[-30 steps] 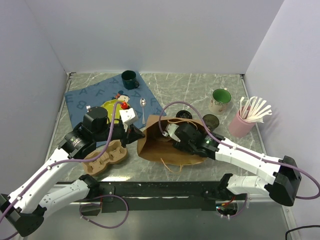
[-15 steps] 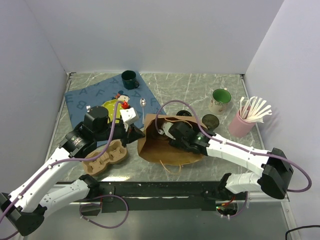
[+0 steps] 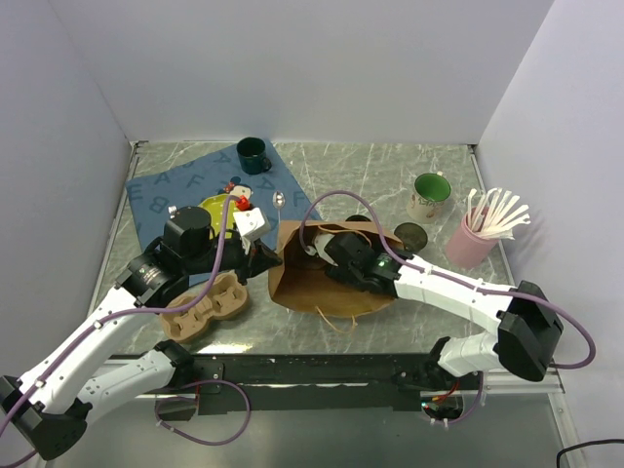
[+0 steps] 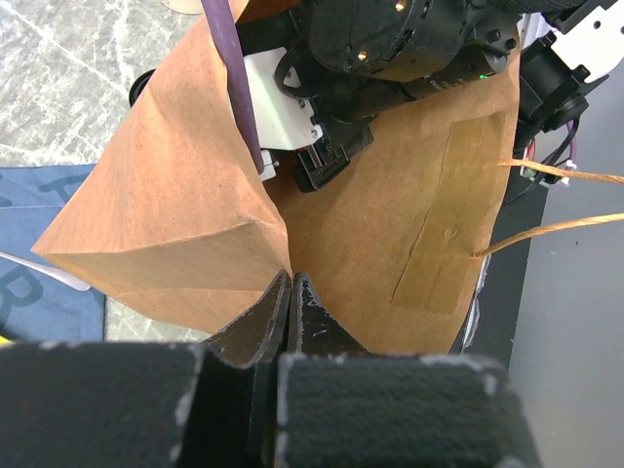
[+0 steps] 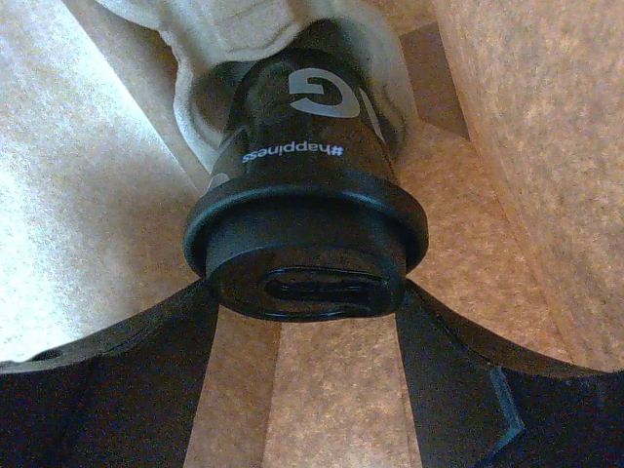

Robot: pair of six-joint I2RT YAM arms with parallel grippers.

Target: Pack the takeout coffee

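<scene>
Right gripper (image 5: 302, 310): fingers stood wide apart and pressed on either side of the black lid (image 5: 304, 249); clamped on the takeout coffee (image 5: 310, 161), inside the brown paper bag (image 3: 327, 297).
Left gripper (image 4: 291, 292): jaws together, pinching a folded corner of the bag's wall on its left side; this held the mouth up and open.
Takeout coffee, place: inside the bag, with paper walls close on both sides in the right wrist view; hidden under the right wrist in the top view.
Takeout coffee, direction from the fingers: straight ahead, lid nearest the wrist, base pointing deeper into the bag.
Long axis: ran along the right gripper's line of reach, not across it.
Nearer arm: the right, which had the cup; the left touched only paper.
Seat of the cup: could not be told whether the base rested on the bag's floor; pale crumpled material lay around the base end, its nature unclear.
Relation governing the next move (judged): the cup needed a resting place beneath it before release, and the fingers would then have to back out along that same axis through the held-open mouth.
Surface: grey marbled table (image 3: 390, 171); the bag sat near its front middle.
Room inside: tight, with the walls near both fingers.
Room outside: moulded cup carrier (image 3: 205, 307) just beside the bag's left; white mug (image 3: 429, 197) and pink stirrer holder (image 3: 468, 244) well apart to the right.
</scene>
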